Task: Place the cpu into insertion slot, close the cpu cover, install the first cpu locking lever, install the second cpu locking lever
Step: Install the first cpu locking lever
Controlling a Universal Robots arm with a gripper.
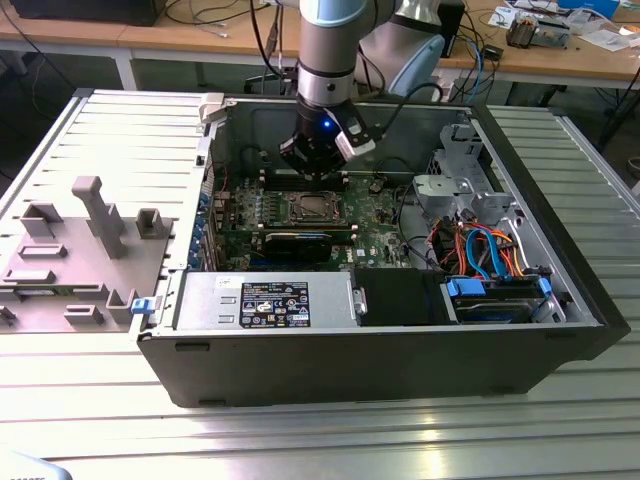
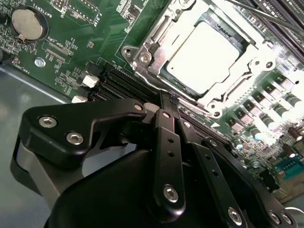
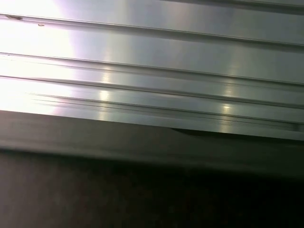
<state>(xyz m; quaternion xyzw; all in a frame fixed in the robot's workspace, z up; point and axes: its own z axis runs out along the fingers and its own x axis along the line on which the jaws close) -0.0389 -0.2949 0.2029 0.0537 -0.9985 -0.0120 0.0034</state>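
Note:
In the second wrist view the cpu (image 2: 204, 52), a silvery square chip, lies flat in the insertion slot (image 2: 138, 61) on the green motherboard. The cpu cover (image 2: 227, 88), a thin silver frame, lies down around the chip's edges. My gripper (image 2: 169, 99) is shut, its two black fingers pressed together, and its tip is at the socket's edge beside the memory slots. Whether the tip touches a locking lever I cannot tell. In the exterior view my gripper (image 1: 315, 172) hangs just behind and above the insertion slot (image 1: 312, 208) inside the open computer case.
The case (image 1: 380, 350) lies open on a ribbed aluminium table (image 3: 152, 61). A power supply (image 1: 265, 300) sits at the front, drive bays and orange and blue cables (image 1: 490, 250) on the exterior view's right. A grey fixture plate (image 1: 70, 260) lies on the left. A coin cell (image 2: 26, 23) sits on the board.

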